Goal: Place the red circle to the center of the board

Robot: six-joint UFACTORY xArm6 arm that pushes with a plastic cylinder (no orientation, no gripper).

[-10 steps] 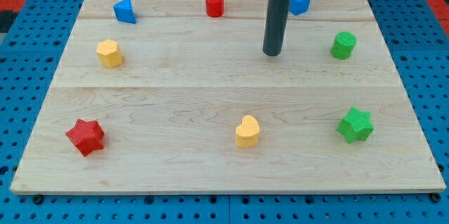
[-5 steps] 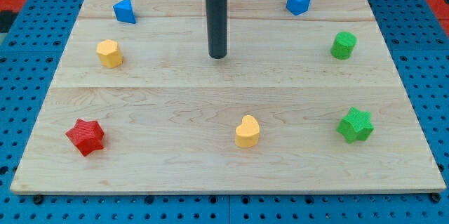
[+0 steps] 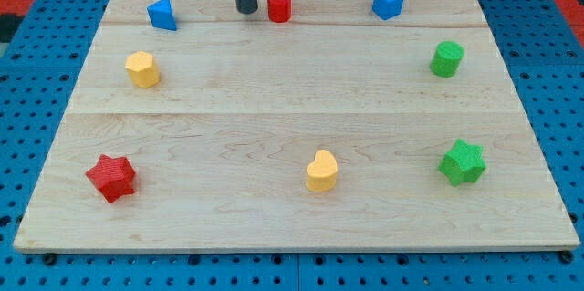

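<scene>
The red circle (image 3: 279,5) stands near the view's top edge of the wooden board (image 3: 292,109), a little left of the middle. My tip (image 3: 246,9) rests on the board just to the left of the red circle, with a small gap between them. The rod rises straight up out of the view's top.
A blue triangle (image 3: 162,14) sits at top left and a blue block (image 3: 388,2) at top right. A yellow block (image 3: 142,69) is at left, a green cylinder (image 3: 447,58) at right. A red star (image 3: 111,178), yellow heart (image 3: 321,171) and green star (image 3: 462,162) lie along the bottom.
My tip has moved from right of centre, leftwards and up the view, to just left of the red circle. No block has moved.
</scene>
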